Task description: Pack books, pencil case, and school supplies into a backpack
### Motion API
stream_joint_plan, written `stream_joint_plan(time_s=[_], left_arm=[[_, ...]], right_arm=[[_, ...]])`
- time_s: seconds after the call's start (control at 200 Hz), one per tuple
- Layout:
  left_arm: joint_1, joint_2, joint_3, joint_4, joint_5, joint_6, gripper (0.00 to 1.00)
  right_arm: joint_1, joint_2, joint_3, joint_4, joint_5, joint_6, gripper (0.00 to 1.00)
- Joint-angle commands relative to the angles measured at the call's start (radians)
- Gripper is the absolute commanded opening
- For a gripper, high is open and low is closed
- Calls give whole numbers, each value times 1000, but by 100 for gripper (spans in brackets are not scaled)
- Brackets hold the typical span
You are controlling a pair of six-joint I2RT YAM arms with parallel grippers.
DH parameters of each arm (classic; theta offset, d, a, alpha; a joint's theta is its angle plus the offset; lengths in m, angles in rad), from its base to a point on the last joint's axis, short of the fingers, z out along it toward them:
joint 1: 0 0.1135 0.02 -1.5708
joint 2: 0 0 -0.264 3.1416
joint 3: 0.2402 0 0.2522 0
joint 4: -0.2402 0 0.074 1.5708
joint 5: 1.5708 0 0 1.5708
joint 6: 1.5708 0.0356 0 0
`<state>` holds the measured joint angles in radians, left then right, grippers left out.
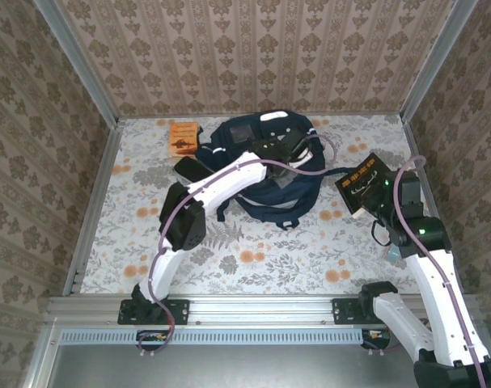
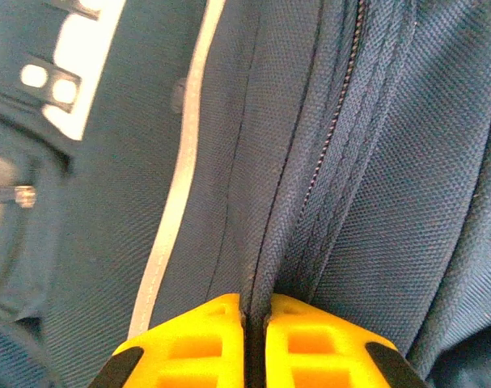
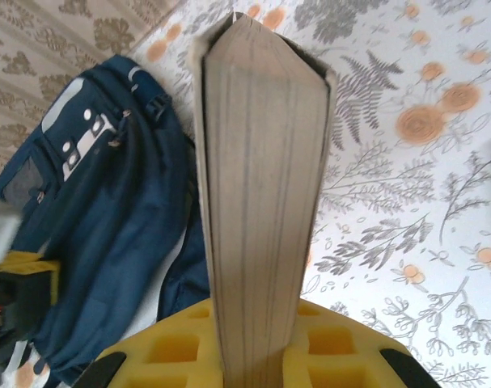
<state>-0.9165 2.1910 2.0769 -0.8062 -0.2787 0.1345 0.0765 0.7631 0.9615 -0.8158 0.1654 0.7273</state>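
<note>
Left hand (image 2: 255,315): closed, pinching a fold of the backpack (image 2: 407,162) beside its zip.
Right hand (image 3: 257,339): clamped on the black book (image 3: 261,202), page edges facing its wrist; backpack to its left.

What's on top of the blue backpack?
The left gripper rests on the backpack, its yellow fingers pinched shut on a fold of fabric beside the zipper. What's inside or underneath the bag is hidden by its cloth.
</note>
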Motion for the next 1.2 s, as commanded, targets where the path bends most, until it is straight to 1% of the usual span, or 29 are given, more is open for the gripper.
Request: stream_joint_plan(time_s=[0.0,0.065,0.18,0.255,0.335,0.53,0.675,0.785,0.88,0.945,1.04,1.195], left_arm=[[-1,-146,-28,229,-128,-26,7],[-2,-169,-48,280,-145,-28,6],[-2,-194,-71,356,-179,-38,6],[-1,-204,-74,393,-180,-47,6],[-1,-213,-74,429,-175,-55,6],[-1,-237,-95,481,-148,-77,5],[-2,-273,-133,517,-137,-87,5],[-3,-304,-162,529,-104,-98,5],[-5,-331,-195,543,-71,-104,5],[-8,-345,-208,548,-58,-106,5],[-10,-354,-216,543,-53,-110,5],[-13,-365,-229,539,-51,-119,5]], right_arm=[[-3,-43,51,27,19,-40,4],[-3,-45,45,51,-47,-43,4],[-3,-48,26,121,-212,-47,4],[-3,-47,11,160,-303,-36,4],[-3,-45,-4,186,-363,-18,4],[-2,-18,-57,258,-463,45,4],[-2,10,-98,273,-464,105,4],[-1,42,-142,372,-509,162,4],[-1,76,-193,505,-565,235,4],[0,97,-232,627,-583,291,4],[3,135,-267,776,-571,355,3],[31,217,-284,917,-510,410,3]])
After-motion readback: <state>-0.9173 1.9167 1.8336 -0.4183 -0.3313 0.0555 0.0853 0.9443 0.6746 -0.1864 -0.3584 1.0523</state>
